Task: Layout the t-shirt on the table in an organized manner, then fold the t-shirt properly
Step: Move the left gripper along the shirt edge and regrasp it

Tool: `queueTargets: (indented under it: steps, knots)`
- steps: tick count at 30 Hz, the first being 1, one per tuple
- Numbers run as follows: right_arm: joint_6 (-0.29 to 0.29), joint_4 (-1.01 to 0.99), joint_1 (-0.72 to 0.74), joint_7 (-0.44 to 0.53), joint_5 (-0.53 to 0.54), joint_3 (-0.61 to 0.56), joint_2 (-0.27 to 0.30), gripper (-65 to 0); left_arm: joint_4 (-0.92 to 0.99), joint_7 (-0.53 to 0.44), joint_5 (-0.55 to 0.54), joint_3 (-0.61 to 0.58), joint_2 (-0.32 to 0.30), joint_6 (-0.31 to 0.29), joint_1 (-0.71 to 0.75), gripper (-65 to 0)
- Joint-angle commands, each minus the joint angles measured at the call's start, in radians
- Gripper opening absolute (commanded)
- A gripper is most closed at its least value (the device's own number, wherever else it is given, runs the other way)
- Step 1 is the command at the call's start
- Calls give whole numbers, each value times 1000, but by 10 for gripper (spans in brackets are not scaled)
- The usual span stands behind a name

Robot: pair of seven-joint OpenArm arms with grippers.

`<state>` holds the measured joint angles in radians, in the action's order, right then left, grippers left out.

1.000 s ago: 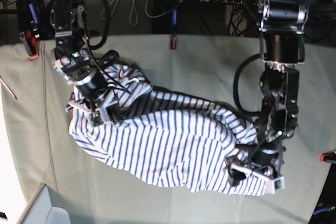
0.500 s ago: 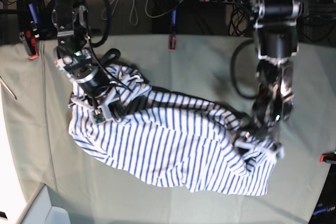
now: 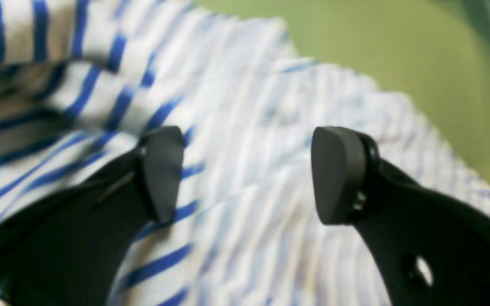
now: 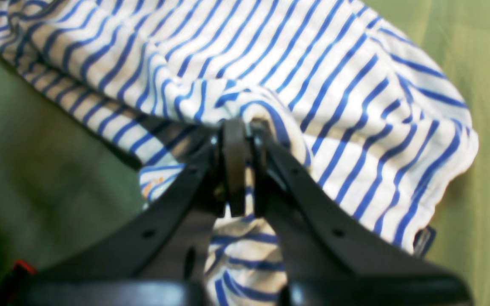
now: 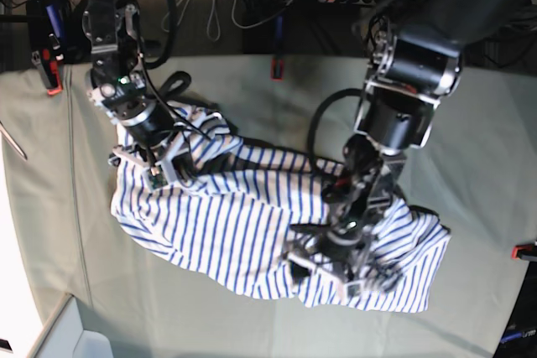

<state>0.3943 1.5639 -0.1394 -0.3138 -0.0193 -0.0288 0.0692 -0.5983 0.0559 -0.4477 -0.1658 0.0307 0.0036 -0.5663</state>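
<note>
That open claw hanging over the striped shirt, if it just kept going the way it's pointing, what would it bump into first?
Most likely the t-shirt itself. The left gripper stands open with striped cloth filling the gap between its fingertips and the view ahead; nothing else lies between. How far above the cloth it hangs is hard to judge.

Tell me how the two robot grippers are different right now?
The left gripper is open, holding nothing; the right gripper is shut, pinching a fold of the t-shirt. The left one hangs over the shirt's middle in the base view; the right one grips it near the shirt's far end. Both are black and at the striped shirt.
</note>
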Motion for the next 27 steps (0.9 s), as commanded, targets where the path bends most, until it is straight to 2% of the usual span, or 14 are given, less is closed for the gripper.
queueTargets:
  steps: [1,6,8,11,18,24,27]
  knots:
    - [13,17,10,28,12,2,2,-650,-32,-35,-1,-11,-7,-1,-30,-193]
    - [13,16,7,28,12,2,2,-650,-209,-67,-1,-50,-13,-1,-16,-194]
    - [13,16,7,28,12,2,1,-650,-292,-38,3,-44,-21,5,5,-195]
    - [13,16,7,28,12,2,1,-650,-351,14,5,-41,-76,8,33,-195]
    - [13,16,7,28,12,2,-2,-650,-228,14,-1,-28,-150,8,55,-195]
    - [13,14,5,28,12,0,-4,-650,-125,12,-1,64,-145,3,52,-195]
    - [13,14,5,28,12,0,-4,-650,-68,-46,-1,87,-122,2,25,-195]
